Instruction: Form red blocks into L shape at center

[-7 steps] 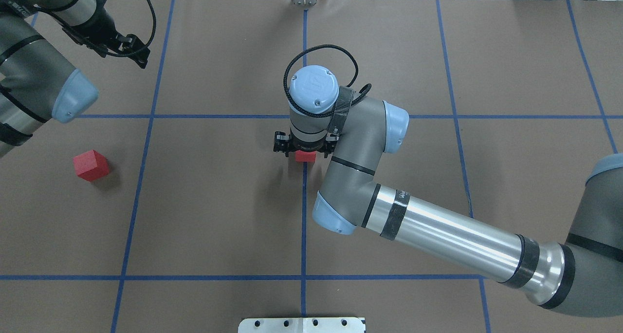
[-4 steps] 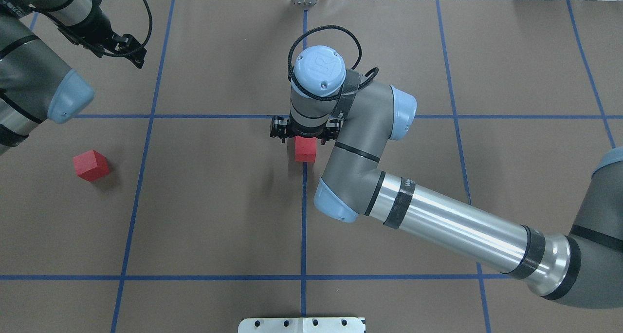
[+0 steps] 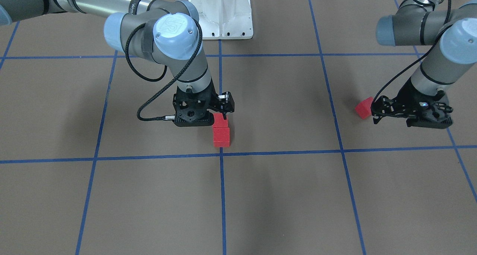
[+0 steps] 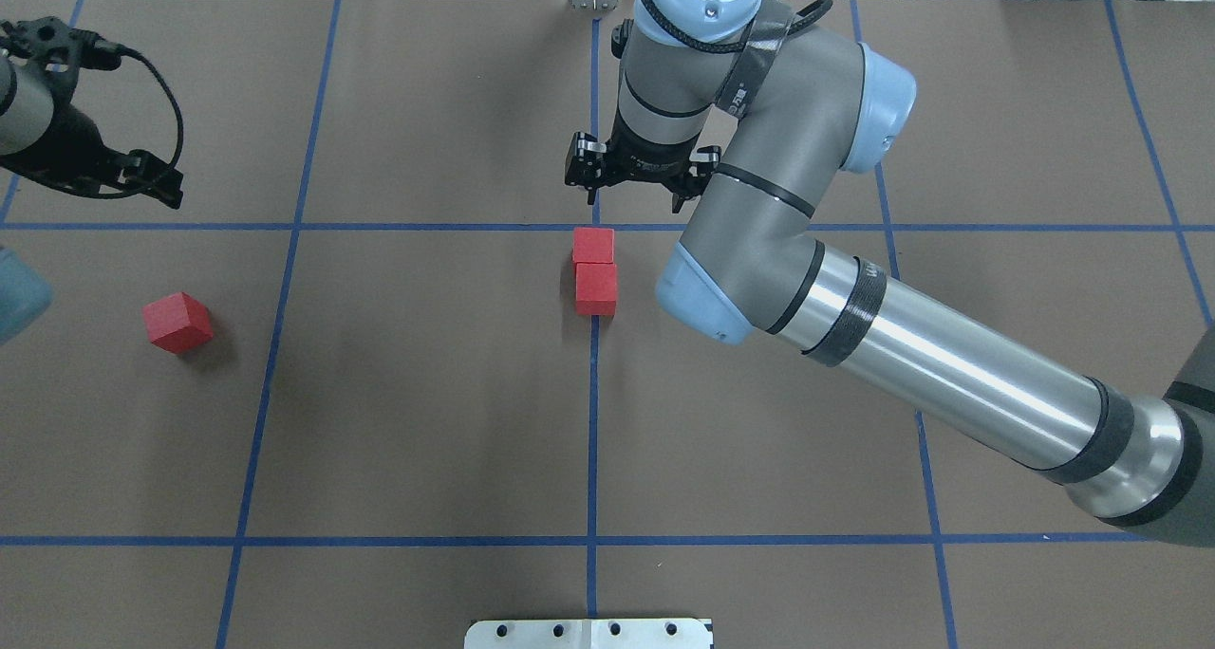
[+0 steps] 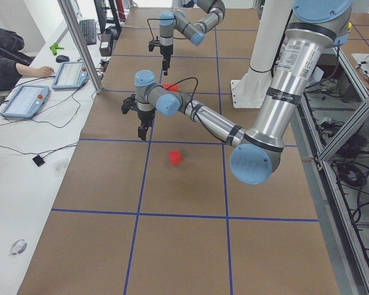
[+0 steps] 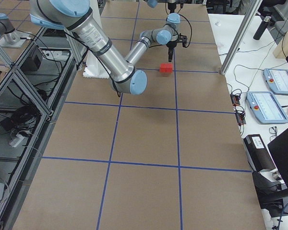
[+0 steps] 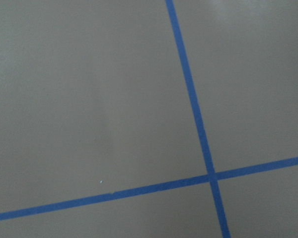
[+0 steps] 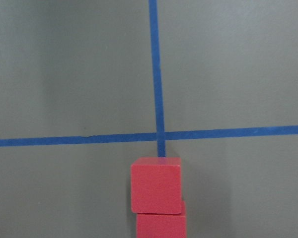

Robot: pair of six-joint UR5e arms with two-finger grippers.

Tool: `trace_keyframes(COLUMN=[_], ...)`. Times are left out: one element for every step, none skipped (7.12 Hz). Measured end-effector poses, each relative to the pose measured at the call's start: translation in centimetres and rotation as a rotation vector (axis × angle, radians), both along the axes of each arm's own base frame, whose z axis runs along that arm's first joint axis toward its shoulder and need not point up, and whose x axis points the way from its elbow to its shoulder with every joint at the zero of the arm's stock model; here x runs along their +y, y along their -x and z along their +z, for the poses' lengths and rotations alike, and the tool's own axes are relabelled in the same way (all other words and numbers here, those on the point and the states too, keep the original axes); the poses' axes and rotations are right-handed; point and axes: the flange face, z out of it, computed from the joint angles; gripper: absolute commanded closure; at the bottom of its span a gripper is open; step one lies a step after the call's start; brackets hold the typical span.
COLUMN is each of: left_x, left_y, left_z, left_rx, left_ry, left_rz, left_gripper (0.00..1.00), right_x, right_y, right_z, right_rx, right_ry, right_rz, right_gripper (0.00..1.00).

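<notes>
Bright even overhead light, soft faint shadows, views mostly sharp

We see a brown paper cover (image 4: 427, 421) spread across the table, marked into large squares by blue tape lines (image 4: 592, 440). A white mounting base (image 3: 223, 12) with small bolt holes sits at the top of the front-facing view. In the left side view, a white bench (image 5: 24, 184) beside the table carries two tablets (image 5: 24, 100), a keyboard (image 5: 88, 31) and loose cables (image 5: 24, 150), with an aluminium post (image 5: 80, 43) rising beside them.
</notes>
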Motion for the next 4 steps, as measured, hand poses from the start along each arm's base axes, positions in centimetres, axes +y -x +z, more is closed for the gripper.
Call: trace_keyframes(left_x=[2.2,3.6,4.8,6.1], left_y=[1.0,1.1,-0.3,-3.0], left_z=[2.6,4.4,5.3,5.7], left_rx=[0.036,0.044,0.038,0.030], left_ry=[0.052,0.108,0.151,0.180], left_rz=[-0.121,-0.235,-0.314,-0.372], left_gripper=[0.00,0.00,0.00,0.00], right_x=[-0.8,-1.6,-2.3,-2.5], right_y=[-1.5,-2.8,-3.9,-4.6], right_z=[0.7,2.0,3.4,4.5], right_rx=[0.029,0.050,0.065,0.078], right_ry=[0.003,0.012,0.019,0.017], right_rz=[0.002,0.015,0.028,0.033], right_gripper=[0.01,0.01,0.01,0.01])
